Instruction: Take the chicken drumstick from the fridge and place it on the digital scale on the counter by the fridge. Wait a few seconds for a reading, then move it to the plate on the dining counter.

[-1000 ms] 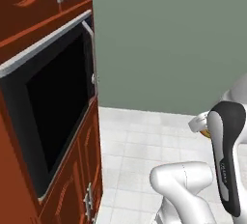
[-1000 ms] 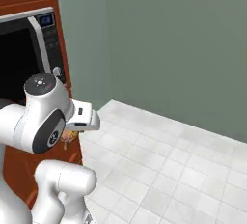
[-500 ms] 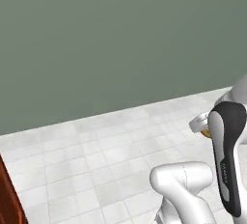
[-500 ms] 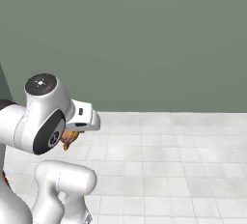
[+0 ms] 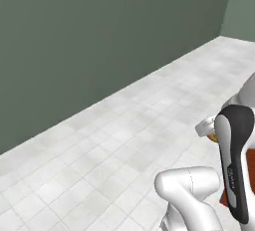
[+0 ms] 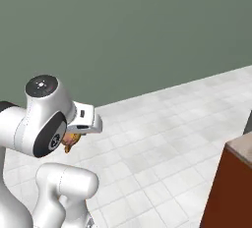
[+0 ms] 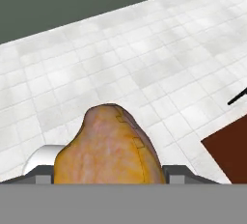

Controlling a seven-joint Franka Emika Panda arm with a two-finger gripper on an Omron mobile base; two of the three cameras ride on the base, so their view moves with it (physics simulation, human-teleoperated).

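I have the chicken drumstick [image 7: 108, 148] right in front of my hand camera: a golden-orange lump with a brownish patch on its upper right side, sitting between the two sides of the end effector [image 7: 108, 177] at the bottom of the picture. The end effector is clamped on it, its fingers partly apart with the meat filling the gap between them.

From my right base camera I see the white arm [image 6: 42, 119] folded up close to the base, with the end effector [image 6: 74, 136] tucked under the hand. A small piece of the drumstick [image 6: 72, 140] peeks out orange just below the white hand block, well above the floor [image 6: 162, 138].

From my left base camera the arm's dark-striped link [image 5: 234, 165] stands at the lower right, and a sliver of the drumstick [image 5: 213, 137] shows as a golden spot just left of it, under the white hand.

Ahead of me is a plain grey-green wall [image 5: 99, 36] meeting a floor of pale square tiles. In the right base view a red-brown cabinet side with a beige-brown worktop [image 6: 241, 148] edge rises at the lower right corner, well apart from the arm. The hand camera catches a red-brown panel [image 7: 229, 153] at its right edge, with a thin dark line just above it that I cannot identify.
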